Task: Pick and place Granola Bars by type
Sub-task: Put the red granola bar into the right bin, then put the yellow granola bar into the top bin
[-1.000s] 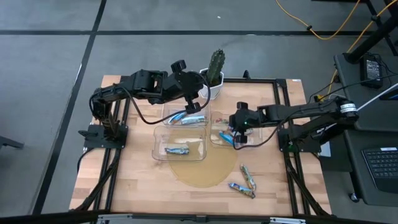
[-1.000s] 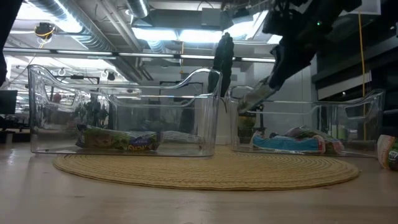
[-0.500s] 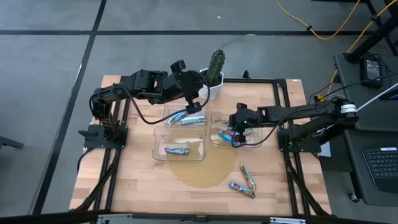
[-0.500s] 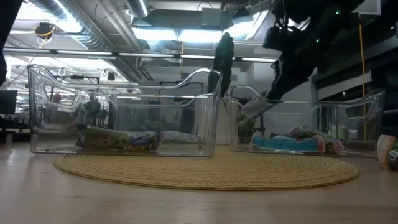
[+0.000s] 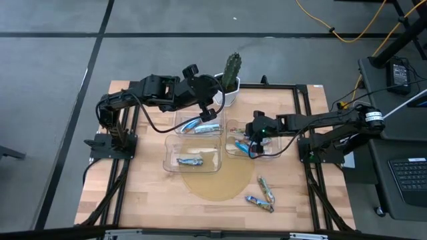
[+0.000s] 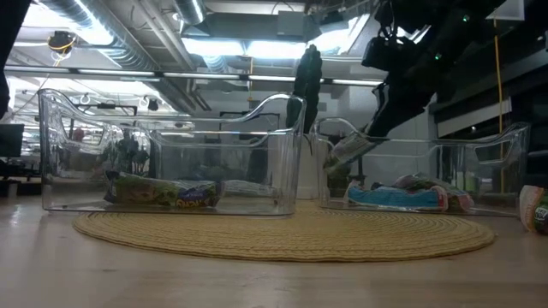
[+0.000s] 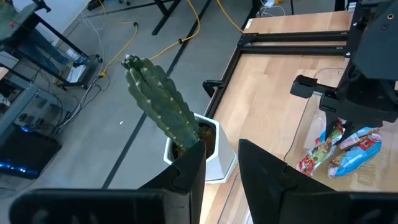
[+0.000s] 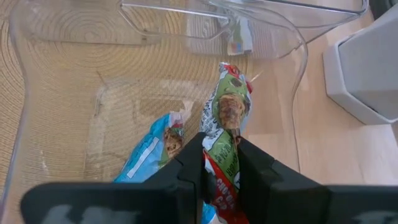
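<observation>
Right gripper (image 8: 219, 163) has dipped lower into the right bin (image 5: 235, 151), clenched on a green bar (image 8: 227, 118) whose long axis points ahead; left gripper (image 7: 221, 165) hovers empty, parted.

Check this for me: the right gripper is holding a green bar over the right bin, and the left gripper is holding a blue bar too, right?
Not quite. The left gripper holds nothing; the left wrist view shows its fingers bare, near the cactus. The right gripper does hold a green bar over the right bin.
</observation>
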Robot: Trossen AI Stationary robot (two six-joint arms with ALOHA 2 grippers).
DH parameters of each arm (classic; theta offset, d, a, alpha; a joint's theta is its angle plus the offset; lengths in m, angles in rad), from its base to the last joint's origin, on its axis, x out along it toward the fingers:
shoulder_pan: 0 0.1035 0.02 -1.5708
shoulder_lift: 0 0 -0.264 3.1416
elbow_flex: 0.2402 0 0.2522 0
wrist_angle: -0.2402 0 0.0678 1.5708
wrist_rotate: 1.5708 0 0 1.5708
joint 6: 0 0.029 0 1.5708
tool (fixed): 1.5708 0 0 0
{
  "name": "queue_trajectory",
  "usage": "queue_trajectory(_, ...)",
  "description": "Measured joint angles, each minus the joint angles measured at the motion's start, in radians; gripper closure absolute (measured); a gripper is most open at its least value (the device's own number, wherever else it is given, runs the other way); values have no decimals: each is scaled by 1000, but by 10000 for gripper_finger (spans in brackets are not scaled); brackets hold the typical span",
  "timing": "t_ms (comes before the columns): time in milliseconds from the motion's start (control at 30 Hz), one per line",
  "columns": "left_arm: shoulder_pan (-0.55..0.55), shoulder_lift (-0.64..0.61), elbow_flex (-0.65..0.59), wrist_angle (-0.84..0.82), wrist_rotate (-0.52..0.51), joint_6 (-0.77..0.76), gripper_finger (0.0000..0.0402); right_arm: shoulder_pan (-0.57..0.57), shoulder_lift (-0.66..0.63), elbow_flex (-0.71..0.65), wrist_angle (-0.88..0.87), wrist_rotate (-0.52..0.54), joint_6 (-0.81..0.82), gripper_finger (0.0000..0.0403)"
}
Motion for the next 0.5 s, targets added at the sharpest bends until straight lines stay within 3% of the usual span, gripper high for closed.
queue_trajectory(233,0,0,0,0,0,-8,313,-1,0,0,0,-24,0,318)
queue_trajectory(500,0,0,0,0,5,-11,315,-11,0,0,0,-22,3,239)
